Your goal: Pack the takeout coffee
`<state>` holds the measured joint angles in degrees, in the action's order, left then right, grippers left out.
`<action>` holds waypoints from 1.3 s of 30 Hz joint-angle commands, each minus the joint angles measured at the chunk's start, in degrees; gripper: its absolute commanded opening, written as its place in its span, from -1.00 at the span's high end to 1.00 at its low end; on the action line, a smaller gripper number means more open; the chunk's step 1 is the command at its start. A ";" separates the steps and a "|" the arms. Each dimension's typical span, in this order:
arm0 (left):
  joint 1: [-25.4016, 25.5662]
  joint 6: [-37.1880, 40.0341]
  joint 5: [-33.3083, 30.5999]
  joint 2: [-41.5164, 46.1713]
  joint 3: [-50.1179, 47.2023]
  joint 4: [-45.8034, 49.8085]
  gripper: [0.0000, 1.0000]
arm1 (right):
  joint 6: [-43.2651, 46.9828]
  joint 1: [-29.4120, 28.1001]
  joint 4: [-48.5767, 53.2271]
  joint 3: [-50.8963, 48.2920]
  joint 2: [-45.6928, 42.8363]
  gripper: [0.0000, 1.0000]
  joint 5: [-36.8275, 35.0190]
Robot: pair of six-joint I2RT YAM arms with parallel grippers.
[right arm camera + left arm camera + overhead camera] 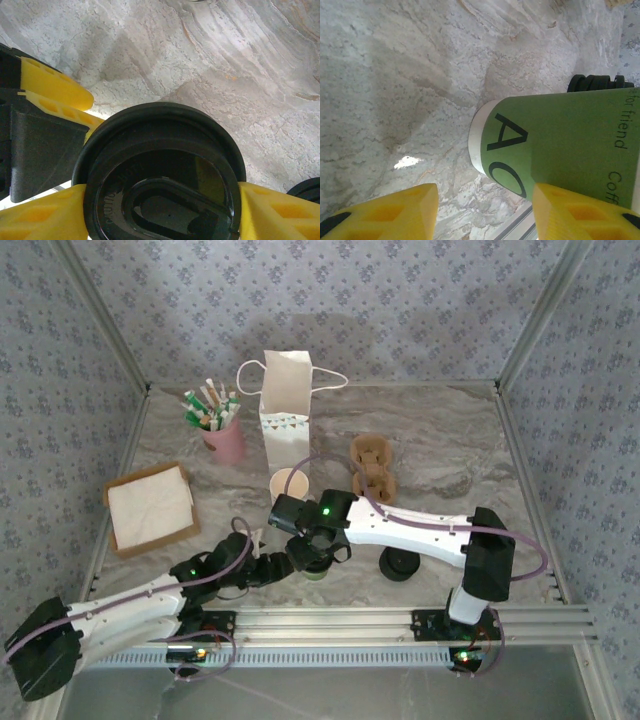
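Black lid (160, 150) pinched in right gripper (160, 200) near the front bench (450, 450) edge, over green paper cup (560, 145) standing beside left gripper's (484, 192) spread fingers. Cannot tell whether lid is seated yet. Leaves, by the look of it, capping and loading into white paper bag (285, 405) farther back.

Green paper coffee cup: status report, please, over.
Left pincer open beside green paper coffee cup. Right pincer shut on round black plastic lid, over cup. Spare paper cup stack stands between cup and white paper bag.
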<state>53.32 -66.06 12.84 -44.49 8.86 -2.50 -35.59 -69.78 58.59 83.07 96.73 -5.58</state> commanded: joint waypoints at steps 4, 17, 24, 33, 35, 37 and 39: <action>0.49 0.57 0.23 -0.33 1.07 -2.47 -0.05 | -1.33 -0.34 -0.34 -1.30 0.03 -0.41 1.33; 0.98 1.67 0.65 -4.94 2.85 -4.86 -0.06 | -1.41 -0.69 -0.50 -1.49 0.39 -0.41 1.83; 1.26 1.98 0.61 -6.41 3.70 -5.30 -0.05 | -1.41 -1.05 -1.28 -2.18 0.37 -0.41 2.55; 1.49 2.34 0.77 -8.41 4.41 -6.06 -0.05 | -1.40 -1.22 -1.90 -2.80 0.59 -0.41 3.06; 1.44 2.30 0.76 -8.63 4.43 -6.07 -0.05 | -1.41 -1.24 -1.94 -2.99 0.65 -0.41 3.16; 1.44 2.37 0.71 -8.64 4.41 -5.93 -0.05 | -1.41 -1.20 -1.94 -3.25 0.67 -0.41 3.36; 1.44 2.34 0.56 -8.52 4.41 -5.61 -0.05 | -1.41 -1.39 -2.15 -3.51 0.75 -0.41 3.41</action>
<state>54.13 -64.97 12.88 -52.69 10.72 -6.22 -35.77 -70.02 57.98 81.76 96.05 -6.37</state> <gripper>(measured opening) 0.526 0.711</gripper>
